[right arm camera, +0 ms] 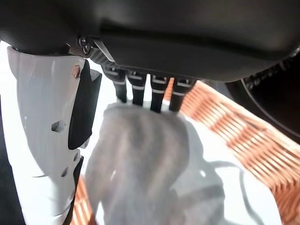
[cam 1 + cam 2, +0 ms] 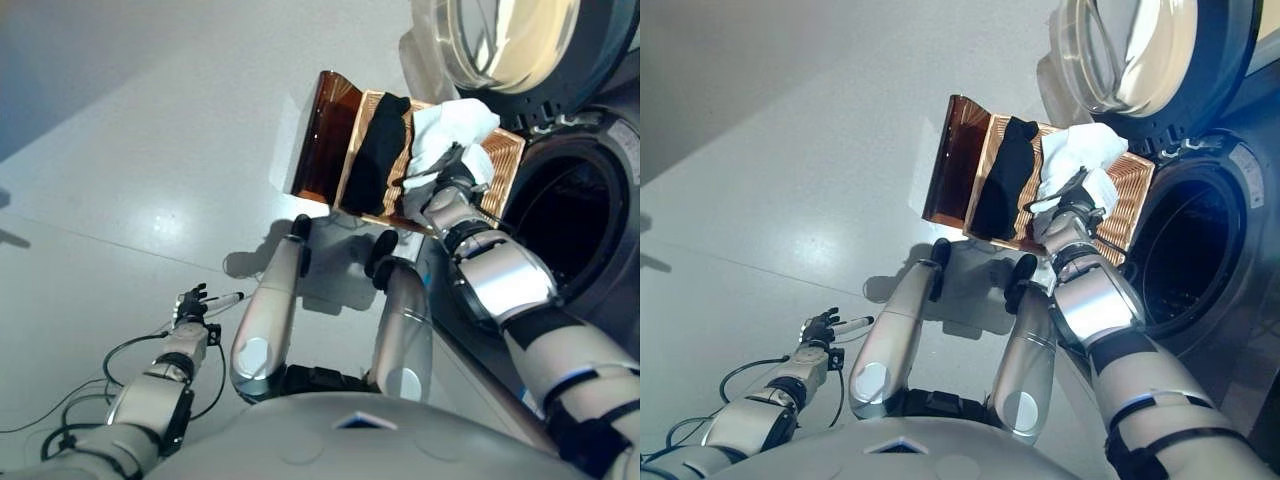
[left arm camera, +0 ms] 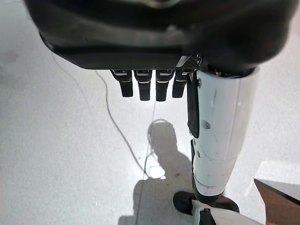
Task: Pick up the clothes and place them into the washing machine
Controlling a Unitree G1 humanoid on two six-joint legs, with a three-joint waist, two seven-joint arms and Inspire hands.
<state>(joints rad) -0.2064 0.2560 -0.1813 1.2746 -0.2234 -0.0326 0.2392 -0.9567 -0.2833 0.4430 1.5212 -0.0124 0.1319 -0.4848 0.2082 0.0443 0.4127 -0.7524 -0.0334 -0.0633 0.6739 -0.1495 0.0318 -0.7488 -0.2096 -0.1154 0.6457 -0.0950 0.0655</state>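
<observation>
Right wrist view shows the crumpled white cloth garment (image 1: 140, 154) bunched directly under the right hand (image 1: 145, 93), whose dark fingers (image 1: 157, 96) reach down into the top of the fabric with the white-covered thumb alongside; whether they have closed on the cloth cannot be told, since the fingertips are hidden by it. From the head cameras, that white garment (image 2: 450, 130) lies in the woven orange-brown wicker basket (image 2: 500, 165), which sits on a dark brown wooden stand, and a long black cloth garment (image 2: 378, 160) lies beside the white one in the same basket. Just to the robot's right stands the dark front-loading washing machine (image 2: 610, 150), its round glass door (image 2: 500, 40) swung open and the drum opening dark. The left hand (image 2: 192, 303) hangs idle, low over the grey floor (image 2: 150, 150), fingers relaxed and holding nothing. The step in hand looks like the grasp on the white garment; next it needs a firm closure, a lift clear of the basket, and a swing towards the drum.
</observation>
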